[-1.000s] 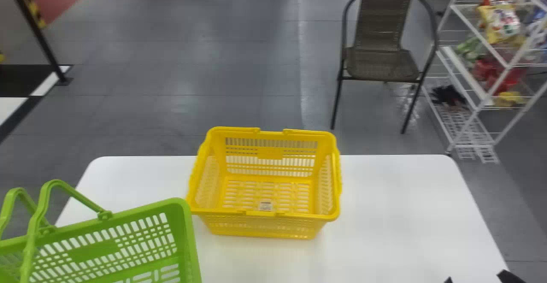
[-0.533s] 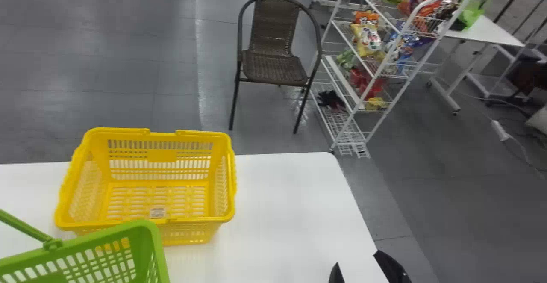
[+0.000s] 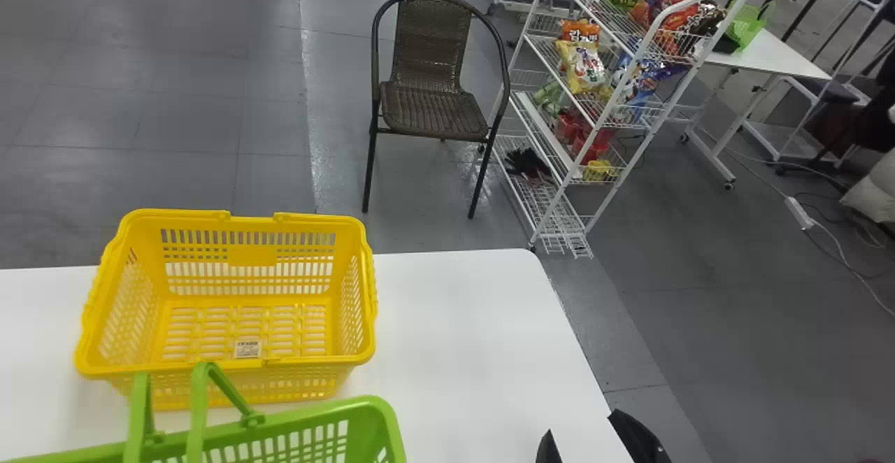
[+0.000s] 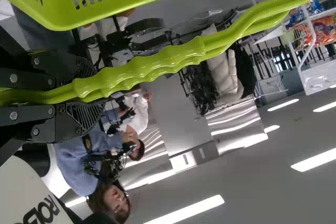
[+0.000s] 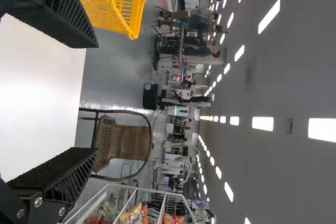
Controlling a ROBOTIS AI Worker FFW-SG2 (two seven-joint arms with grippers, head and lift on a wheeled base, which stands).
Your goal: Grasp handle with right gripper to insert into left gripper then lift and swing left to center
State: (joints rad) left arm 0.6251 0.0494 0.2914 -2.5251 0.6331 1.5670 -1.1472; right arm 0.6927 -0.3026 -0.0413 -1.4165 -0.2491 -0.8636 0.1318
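Green basket [image 3: 374,424] has its 2 handles [image 4: 147,62] clamped in your left hand [image 4: 84,94]; yellow basket [image 3: 314,224] sits on the counter [image 3: 454,323], your right hand [image 3: 582,426] open near its edge.

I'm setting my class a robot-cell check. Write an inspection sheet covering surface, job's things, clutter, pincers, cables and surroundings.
Surface: white table, yellow basket upright on it.
Job's things: green basket, with both handles together in the left pincer.
Clutter: snack bags on the rack beyond the table.
Pincers: left, shut on the handles; right, open, near the table's right edge.
Cables: on the floor, far right, with a power strip.
Surroundings: chair beyond the table, beside the rack.
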